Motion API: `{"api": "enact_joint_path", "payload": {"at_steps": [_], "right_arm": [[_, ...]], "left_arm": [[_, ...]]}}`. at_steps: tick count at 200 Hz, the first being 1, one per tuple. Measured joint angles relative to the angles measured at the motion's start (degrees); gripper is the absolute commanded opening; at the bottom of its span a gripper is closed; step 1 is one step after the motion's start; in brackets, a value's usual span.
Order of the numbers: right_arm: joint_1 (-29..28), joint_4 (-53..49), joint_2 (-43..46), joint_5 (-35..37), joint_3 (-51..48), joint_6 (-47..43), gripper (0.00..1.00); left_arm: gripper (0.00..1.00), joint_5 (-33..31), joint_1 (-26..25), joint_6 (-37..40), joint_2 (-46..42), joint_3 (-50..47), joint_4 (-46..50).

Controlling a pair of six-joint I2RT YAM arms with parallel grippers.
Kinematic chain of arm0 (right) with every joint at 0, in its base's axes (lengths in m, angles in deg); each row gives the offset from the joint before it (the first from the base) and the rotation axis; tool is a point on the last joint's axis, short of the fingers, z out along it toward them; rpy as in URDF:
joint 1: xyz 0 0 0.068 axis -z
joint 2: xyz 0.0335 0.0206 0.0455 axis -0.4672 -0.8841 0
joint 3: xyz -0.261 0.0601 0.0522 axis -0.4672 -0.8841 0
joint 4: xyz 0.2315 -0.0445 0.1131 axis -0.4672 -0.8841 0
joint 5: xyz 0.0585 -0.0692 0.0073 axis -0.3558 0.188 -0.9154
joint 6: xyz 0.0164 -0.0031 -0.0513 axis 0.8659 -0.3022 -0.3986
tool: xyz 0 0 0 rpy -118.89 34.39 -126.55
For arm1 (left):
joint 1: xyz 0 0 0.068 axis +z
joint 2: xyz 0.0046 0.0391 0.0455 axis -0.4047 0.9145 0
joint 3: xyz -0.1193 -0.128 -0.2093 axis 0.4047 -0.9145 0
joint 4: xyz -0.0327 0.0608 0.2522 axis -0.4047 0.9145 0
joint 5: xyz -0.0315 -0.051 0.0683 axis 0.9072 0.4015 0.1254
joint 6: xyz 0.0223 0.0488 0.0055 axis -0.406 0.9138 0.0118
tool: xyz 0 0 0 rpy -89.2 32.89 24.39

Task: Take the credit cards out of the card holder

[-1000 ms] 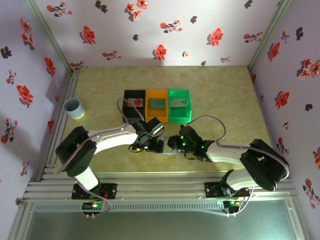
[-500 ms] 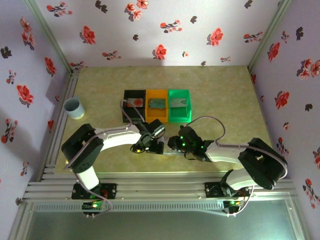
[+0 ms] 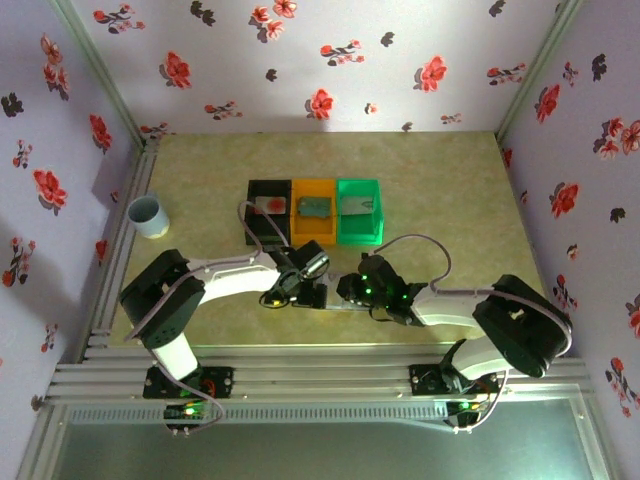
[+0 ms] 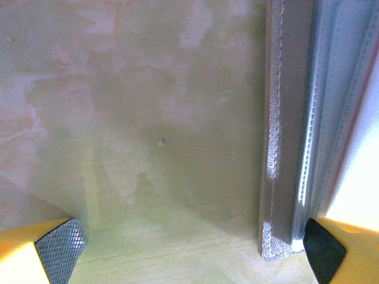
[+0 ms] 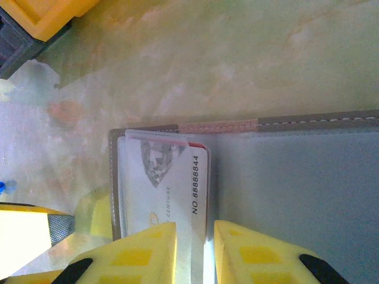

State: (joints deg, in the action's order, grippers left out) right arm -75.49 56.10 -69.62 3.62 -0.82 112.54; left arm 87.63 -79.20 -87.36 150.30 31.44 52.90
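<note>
- Lying open on the table [image 3: 450, 180] close to the arm bases, the card holder [image 5: 296, 177] sits between the two grippers.
- The right gripper [image 5: 195, 236] keeps its yellow fingers narrow, with only a thin gap. They are over the edge of a pale card [image 5: 172, 183] inside the holder's clear pocket. Whether it pinches the card cannot be told.
- The left gripper [image 4: 189, 254] is spread wide, with one fingertip [image 4: 323, 254] at the holder's stitched corner.
- Farther back, the black bin [image 3: 252, 225], orange bin [image 3: 313, 232] and green bin [image 3: 360, 235] stand in a row, touching. Each has one loose card [image 3: 314, 207] inside.
- A pale blue cup [image 3: 147, 215] stands at the left.
</note>
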Motion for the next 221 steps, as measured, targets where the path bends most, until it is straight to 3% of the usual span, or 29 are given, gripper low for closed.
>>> {"api": "enact_joint_path", "payload": {"at_steps": [98, 221], "right_arm": [[0.0, 5.33, -1.2, -0.44, -1.64, -0.04, 0.13], [0.02, 14.8, -1.25, -1.95, -5.38, -0.09, 0.1]], "left_arm": [[1.0, -0.9, -0.61, -0.31, 0.04, -0.04, -0.15], [1.0, -1.09, -0.68, -0.24, 0.04, -0.15, -0.2]]}}
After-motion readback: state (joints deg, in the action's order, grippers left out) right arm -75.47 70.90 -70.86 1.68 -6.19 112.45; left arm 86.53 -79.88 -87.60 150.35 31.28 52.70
